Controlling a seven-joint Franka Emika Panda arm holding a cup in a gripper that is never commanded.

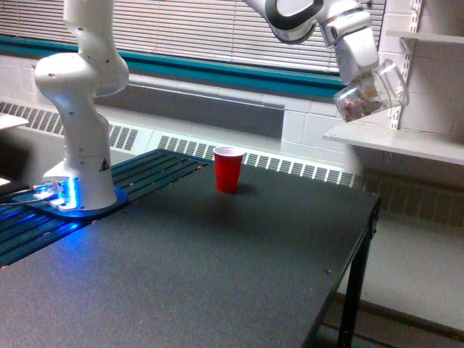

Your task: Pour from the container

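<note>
The white gripper [371, 85] is clamped on the clear see-through plastic cup [371, 94], tilted, w/ pinkish-brown bits pooled at its low end, high up near the exterior view's right, above the table's far right edge and just in front of a white wall shelf [406, 141]. The opaque red plastic cup [228, 169] stands upright near the far edge of the dark table [217, 275], well apart from the held cup. Lots of bare tabletop around it; white arm base [80, 130] at far left.

On my feed, a red cup [228, 169] stands upright on the dark tabletop [217, 268], window blinds [196, 29] behind.
</note>
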